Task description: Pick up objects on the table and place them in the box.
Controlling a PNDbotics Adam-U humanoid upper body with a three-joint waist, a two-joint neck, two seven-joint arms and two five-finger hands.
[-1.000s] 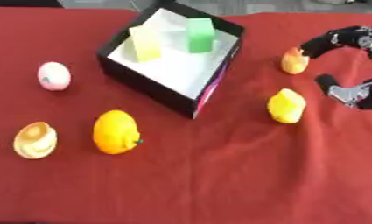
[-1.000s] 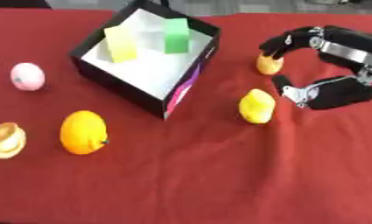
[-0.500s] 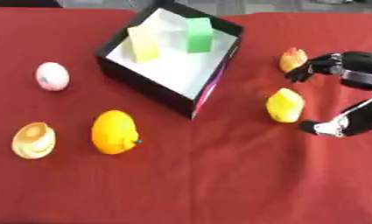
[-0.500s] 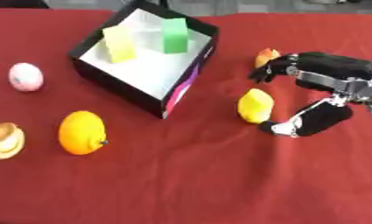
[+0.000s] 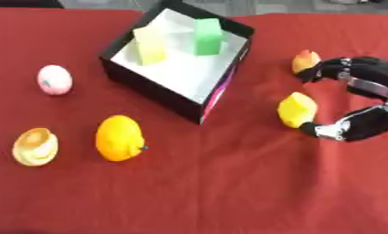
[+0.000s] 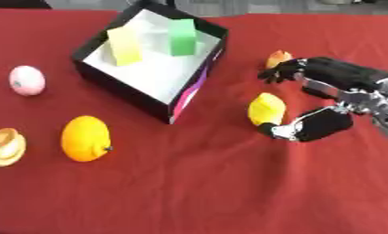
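A black box (image 5: 158,97) with a white floor stands at the top middle, holding a pale yellow block (image 5: 149,45) and a green block (image 5: 206,36). On the red cloth lie a pink egg (image 5: 54,79), an orange fruit (image 5: 119,137), a tan round piece (image 5: 34,146), a yellow fruit (image 5: 296,109) and a small orange-yellow thing (image 5: 305,60). My right hand (image 6: 340,82) comes in from the right and is open. Its fingers (image 6: 278,73) reach beside the small orange-yellow thing, and its thumb (image 6: 308,125) sits at the yellow fruit's lower right. The left hand is out of sight.
Red cloth (image 5: 212,192) covers the whole table. The box's near corner lies well to the yellow fruit's left. A wide stretch of bare cloth runs along the front.
My right hand has moved left and down over the last second. Its thumb has come in beside the yellow fruit, with the fingers spread above it. The objects have stayed put.
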